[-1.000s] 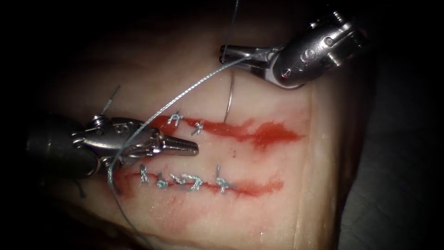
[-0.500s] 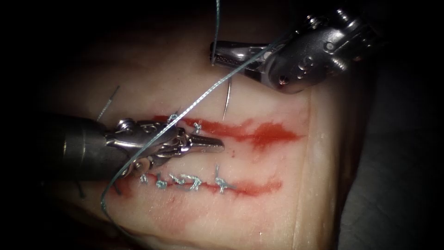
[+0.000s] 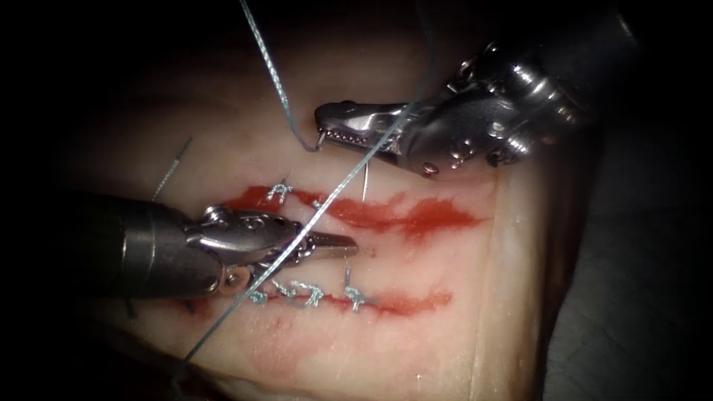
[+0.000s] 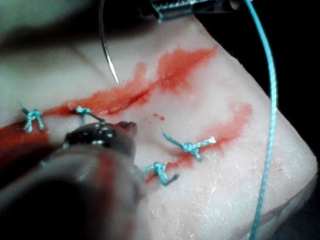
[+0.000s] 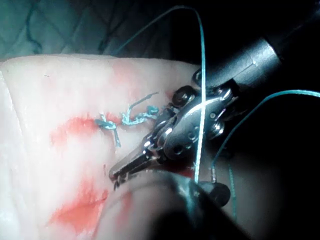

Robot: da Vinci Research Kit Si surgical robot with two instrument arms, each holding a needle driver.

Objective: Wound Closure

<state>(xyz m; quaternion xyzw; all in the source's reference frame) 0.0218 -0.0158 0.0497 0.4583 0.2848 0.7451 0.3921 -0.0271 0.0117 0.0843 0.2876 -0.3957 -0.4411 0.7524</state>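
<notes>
The tissue [image 3: 460,297] carries two red cuts running across. My right tool [image 3: 324,128] reaches in over the upper cut [image 3: 416,215], jaws shut on the needle near its thread end. The needle [image 3: 365,182] hangs below the jaws with its point just above the upper cut, right of the stitches, free of the tissue; it also curves down in the left wrist view [image 4: 104,50]. My left tool [image 3: 338,243] lies between the cuts, jaws shut on nothing. The thread [image 3: 349,171] slants across its jaws [image 5: 127,170].
Two knotted stitches [image 3: 280,191] sit at the left of the upper cut and several [image 3: 312,293] along the lower cut [image 3: 416,301]. Red fluid stains both cuts. A cut thread end [image 3: 169,169] sticks up at the left. The tissue's edge [image 3: 520,334] drops off at the right.
The right tool has moved left and down with the needle. The left tool has advanced to the right, and the thread now crosses it closer to the jaws.
</notes>
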